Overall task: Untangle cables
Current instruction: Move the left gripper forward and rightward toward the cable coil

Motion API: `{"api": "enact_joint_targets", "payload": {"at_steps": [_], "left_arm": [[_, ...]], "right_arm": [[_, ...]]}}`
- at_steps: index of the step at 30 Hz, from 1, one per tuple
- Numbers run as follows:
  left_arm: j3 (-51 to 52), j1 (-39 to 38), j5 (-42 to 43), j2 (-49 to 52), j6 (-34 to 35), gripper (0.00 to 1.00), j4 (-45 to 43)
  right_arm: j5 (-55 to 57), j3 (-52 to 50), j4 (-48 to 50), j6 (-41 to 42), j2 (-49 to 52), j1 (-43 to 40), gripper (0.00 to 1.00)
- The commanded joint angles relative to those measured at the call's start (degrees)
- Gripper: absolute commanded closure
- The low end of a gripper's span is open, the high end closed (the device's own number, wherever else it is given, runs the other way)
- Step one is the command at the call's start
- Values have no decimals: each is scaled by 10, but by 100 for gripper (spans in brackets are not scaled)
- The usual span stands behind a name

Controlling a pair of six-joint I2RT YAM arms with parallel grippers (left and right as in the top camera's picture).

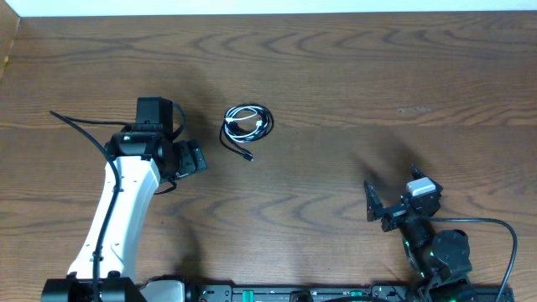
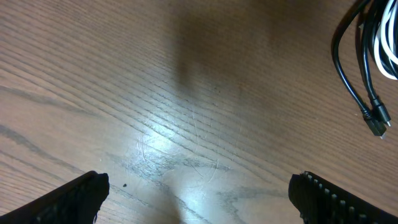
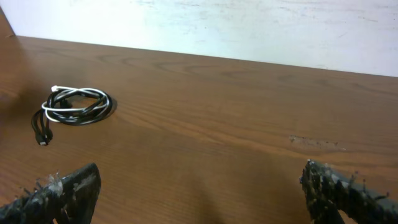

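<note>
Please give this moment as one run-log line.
black cable, white cable: coiled together on table, untouched | left gripper: open, near coil | right gripper: open, apart

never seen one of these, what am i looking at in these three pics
These are two robot arms at a brown wooden table. The overhead picture looks down on the white left arm and the black right arm. The other two come from a camera on each wrist, so the dark shapes in their bottom corners are that arm's jaws. On the table lie a thin black cable and a thin white cable, coiled together. Both pairs of jaws stand open and hold nothing.
</note>
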State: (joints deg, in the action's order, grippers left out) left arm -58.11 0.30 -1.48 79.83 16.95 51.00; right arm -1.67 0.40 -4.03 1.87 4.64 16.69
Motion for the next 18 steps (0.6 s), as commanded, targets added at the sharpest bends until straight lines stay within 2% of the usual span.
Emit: {"api": "enact_joint_targets", "payload": {"at_steps": [1, 10, 18], "left_arm": [[-7, -1, -7, 3, 9, 2, 1], [-7, -1, -8, 3, 9, 2, -5], [-7, -1, -43, 3, 10, 2, -12]], "right_arm": [[2, -1, -3, -9, -1, 2, 1], [2, -1, -3, -9, -1, 2, 1], [2, -1, -3, -9, -1, 2, 1]]}}
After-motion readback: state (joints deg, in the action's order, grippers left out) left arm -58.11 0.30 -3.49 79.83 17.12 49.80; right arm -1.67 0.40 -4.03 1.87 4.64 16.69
